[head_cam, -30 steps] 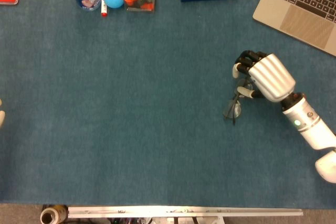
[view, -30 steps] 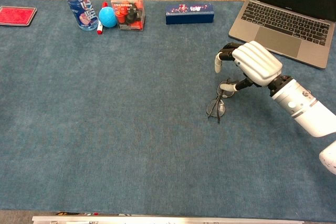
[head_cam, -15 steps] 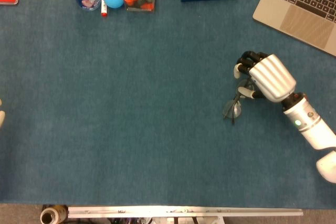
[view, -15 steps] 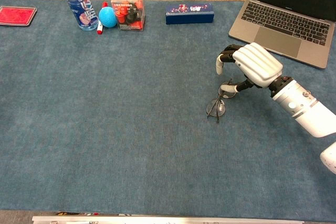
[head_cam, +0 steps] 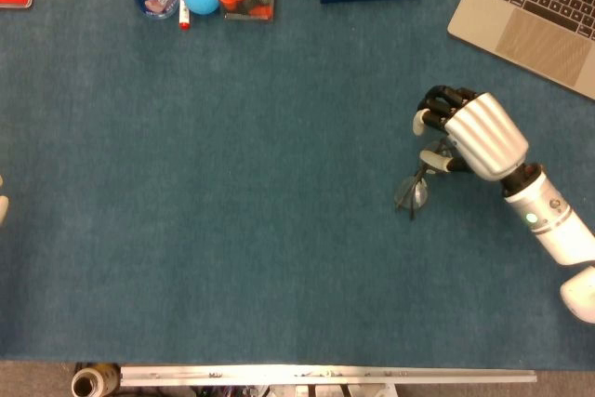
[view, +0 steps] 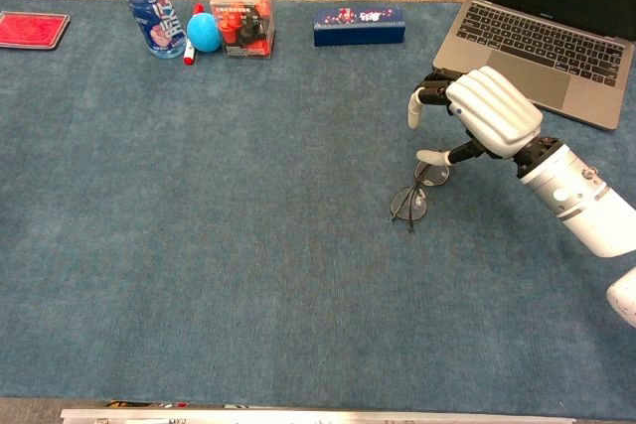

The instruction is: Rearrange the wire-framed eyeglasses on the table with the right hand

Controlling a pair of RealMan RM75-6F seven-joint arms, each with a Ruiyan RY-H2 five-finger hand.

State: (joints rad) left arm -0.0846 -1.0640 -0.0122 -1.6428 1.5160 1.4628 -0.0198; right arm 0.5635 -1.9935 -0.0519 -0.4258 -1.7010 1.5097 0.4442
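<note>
The thin, dark wire-framed eyeglasses (view: 415, 191) lie flat on the blue felt-like tabletop (head_cam: 232, 211) just below and to the camera-left of the robot's white, ribbed-backed right hand (view: 475, 118), on the side the fingers point toward. In the chest view one round lens sits almost directly under the thumb, while the other lens lies further out, toward the table's near edge and away from the palm; the frame's long axis therefore runs on a diagonal, from beneath the hand outward and down-left, and a short dark temple piece juts from the outer lens. The right hand hangs over the nearer lens with its fingers (head_cam: 435, 107) curled forward and downward and the thumb held apart below them, so the hand is parted and holds nothing. Whether the thumb tip touches the wire rim or merely hovers above it cannot be told from either view. In the head view the eyeglasses (head_cam: 415, 185) sit beside the lower-left of the right hand (head_cam: 474, 135), well inside its reach. The left hand (head_cam: 3, 206) shows only as a pale sliver at the far left edge of the head view, well apart from the eyeglasses, and its state cannot be judged. The right hand is plainly the nearer, and any coming move would seem to be a lift away, leaving the eyeglasses on the table.
</note>
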